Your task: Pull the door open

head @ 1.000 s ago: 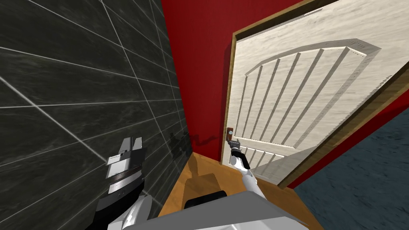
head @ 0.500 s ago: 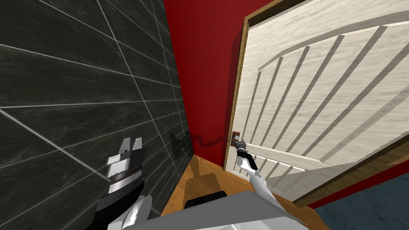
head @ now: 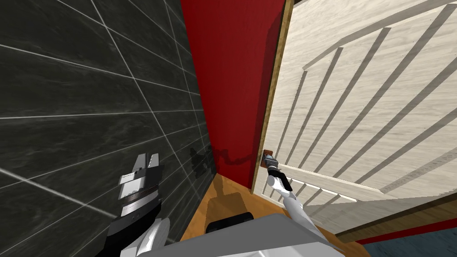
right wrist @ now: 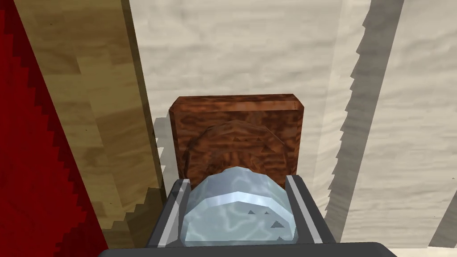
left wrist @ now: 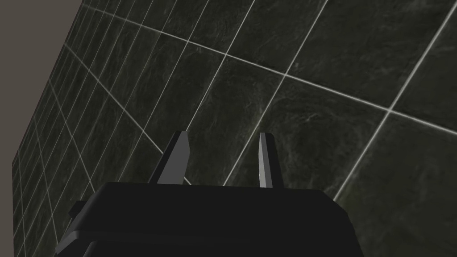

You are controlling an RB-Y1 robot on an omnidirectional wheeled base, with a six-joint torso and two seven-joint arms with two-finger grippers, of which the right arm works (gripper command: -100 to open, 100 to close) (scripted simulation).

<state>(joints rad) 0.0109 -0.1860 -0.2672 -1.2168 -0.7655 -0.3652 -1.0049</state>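
Your right claw [right wrist: 237,180] is clamped on the glassy knob [right wrist: 238,212], left claw [left wrist: 223,134] apart, door [head: 357,111] looks shut, whole pull left to do.

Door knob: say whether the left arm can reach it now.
Probably not: the right gripper is shut on the door knob, covering both its sides, while the open left gripper faces the dark tiled wall.

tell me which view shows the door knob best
Right wrist view: the knob sits large, pinched by the right gripper, before its brown plate. Head view shows it tiny; left wrist view faces elsewhere.
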